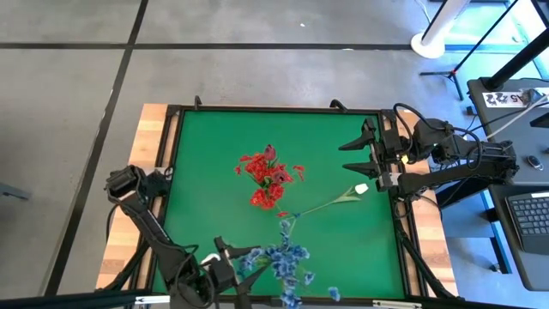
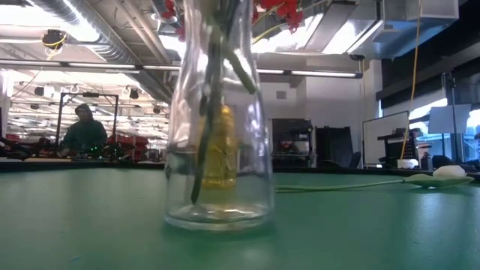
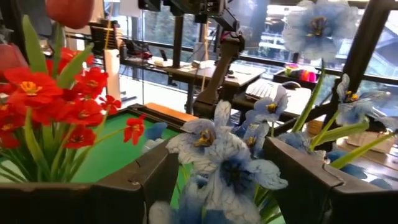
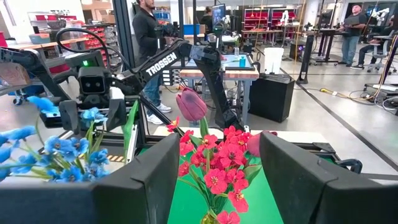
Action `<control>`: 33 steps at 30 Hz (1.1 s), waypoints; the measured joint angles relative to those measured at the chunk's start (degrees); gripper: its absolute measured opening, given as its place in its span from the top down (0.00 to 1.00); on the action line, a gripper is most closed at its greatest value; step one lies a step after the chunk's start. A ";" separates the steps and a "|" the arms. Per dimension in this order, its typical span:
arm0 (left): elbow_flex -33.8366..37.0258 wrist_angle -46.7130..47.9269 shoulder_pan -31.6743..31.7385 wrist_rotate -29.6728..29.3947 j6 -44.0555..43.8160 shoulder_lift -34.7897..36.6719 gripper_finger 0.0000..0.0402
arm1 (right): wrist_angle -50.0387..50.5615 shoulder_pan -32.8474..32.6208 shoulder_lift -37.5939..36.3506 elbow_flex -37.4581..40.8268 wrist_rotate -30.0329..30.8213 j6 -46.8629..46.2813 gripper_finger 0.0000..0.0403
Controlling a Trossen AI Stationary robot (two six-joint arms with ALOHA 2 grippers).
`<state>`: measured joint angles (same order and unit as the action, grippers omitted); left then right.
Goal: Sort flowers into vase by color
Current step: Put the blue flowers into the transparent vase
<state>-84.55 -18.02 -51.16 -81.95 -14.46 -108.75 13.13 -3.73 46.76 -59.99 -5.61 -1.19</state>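
A clear glass vase [image 2: 217, 150] stands mid-table and holds the red-blossom sprays [image 1: 266, 176] and a pink tulip bud [image 4: 191, 104]. The blue-blossom sprays [image 1: 287, 257] stand upright near the table's near edge; what holds them is hidden. My left gripper [image 1: 238, 260] is open just to their left, and in the left wrist view its fingers flank the blue blossoms [image 3: 217, 155]. A white tulip [image 1: 361, 187] lies flat on the mat, stem toward the blue sprays. My right gripper [image 1: 356, 156] hovers open at the table's right edge, facing the red sprays [image 4: 217, 168].
The green mat [image 1: 206, 189] has a raised black frame around it. Bare mat lies left of the vase and along the far side. The white tulip's stem [image 2: 337, 185] runs across the mat right of the vase. People and benches stand in the room beyond.
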 joint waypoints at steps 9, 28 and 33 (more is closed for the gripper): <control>0.00 -0.49 1.49 6.14 -3.90 0.02 0.43 | 0.00 0.00 0.00 0.00 0.00 0.00 0.45; 0.00 -2.32 -1.63 13.63 -8.55 4.26 0.44 | 0.42 0.00 -0.02 0.00 0.00 -0.48 0.45; 0.00 -2.15 -2.09 13.55 -7.93 4.61 0.44 | 0.39 0.00 -0.02 0.00 0.00 -0.50 0.45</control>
<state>-84.55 -20.17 -53.25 -68.39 -22.38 -104.14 13.52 -3.73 46.74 -59.99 -5.60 -1.69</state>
